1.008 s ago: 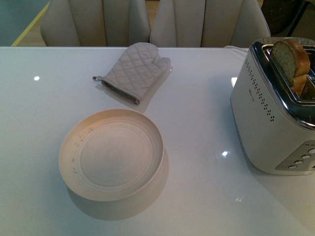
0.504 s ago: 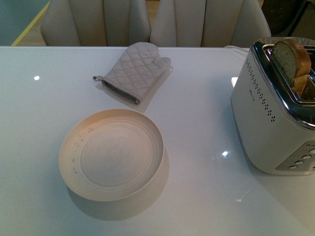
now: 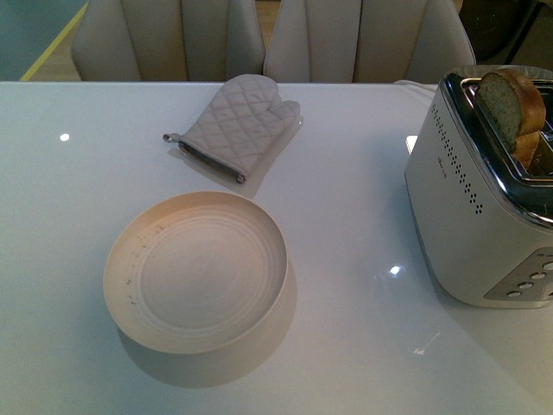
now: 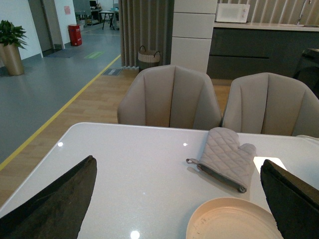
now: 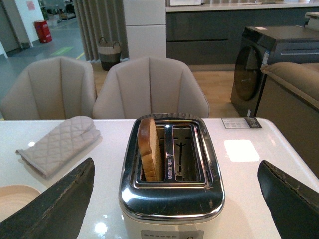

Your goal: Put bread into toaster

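The silver-white toaster (image 3: 484, 207) stands at the table's right side. A slice of bread (image 3: 511, 111) stands upright in one slot, its top sticking out. In the right wrist view the toaster (image 5: 172, 194) is straight ahead, the bread (image 5: 149, 149) in one slot and the other slot empty. My right gripper (image 5: 174, 206) is open and empty, back from the toaster. My left gripper (image 4: 182, 204) is open and empty back from the cream plate (image 4: 234, 221). Neither arm shows in the front view.
The empty cream plate (image 3: 130, 277) sits on the table's near left. A grey quilted oven mitt (image 3: 238, 125) lies behind it. Two beige chairs (image 3: 259, 39) stand at the far edge. A small card (image 5: 240, 122) lies beyond the toaster.
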Robot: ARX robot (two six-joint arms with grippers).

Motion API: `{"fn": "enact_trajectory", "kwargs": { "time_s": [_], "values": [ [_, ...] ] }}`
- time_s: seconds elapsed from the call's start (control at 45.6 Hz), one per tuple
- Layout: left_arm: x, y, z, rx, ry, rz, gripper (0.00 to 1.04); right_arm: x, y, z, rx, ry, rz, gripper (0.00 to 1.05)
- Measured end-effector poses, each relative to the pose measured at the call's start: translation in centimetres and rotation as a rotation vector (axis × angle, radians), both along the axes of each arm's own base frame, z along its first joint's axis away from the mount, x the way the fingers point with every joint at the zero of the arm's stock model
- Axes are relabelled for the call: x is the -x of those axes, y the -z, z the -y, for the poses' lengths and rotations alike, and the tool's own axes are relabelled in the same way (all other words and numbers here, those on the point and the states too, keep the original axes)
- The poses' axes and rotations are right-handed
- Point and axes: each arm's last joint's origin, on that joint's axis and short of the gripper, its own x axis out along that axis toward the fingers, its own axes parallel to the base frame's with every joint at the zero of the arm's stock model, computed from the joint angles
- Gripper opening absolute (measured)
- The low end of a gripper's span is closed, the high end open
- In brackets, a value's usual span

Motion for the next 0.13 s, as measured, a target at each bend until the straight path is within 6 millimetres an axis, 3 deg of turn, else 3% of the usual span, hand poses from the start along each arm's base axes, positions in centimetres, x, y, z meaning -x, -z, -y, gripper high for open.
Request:
{"fn": "enact_trajectory", "kwargs": {
  "time_s": [0.131],
  "values": [
    [0.00, 0.00, 0.00, 0.000, 0.000, 0.000, 0.98, 0.00, 0.00, 0.00, 0.000, 0.000, 0.000, 0.96]
  ]
}}
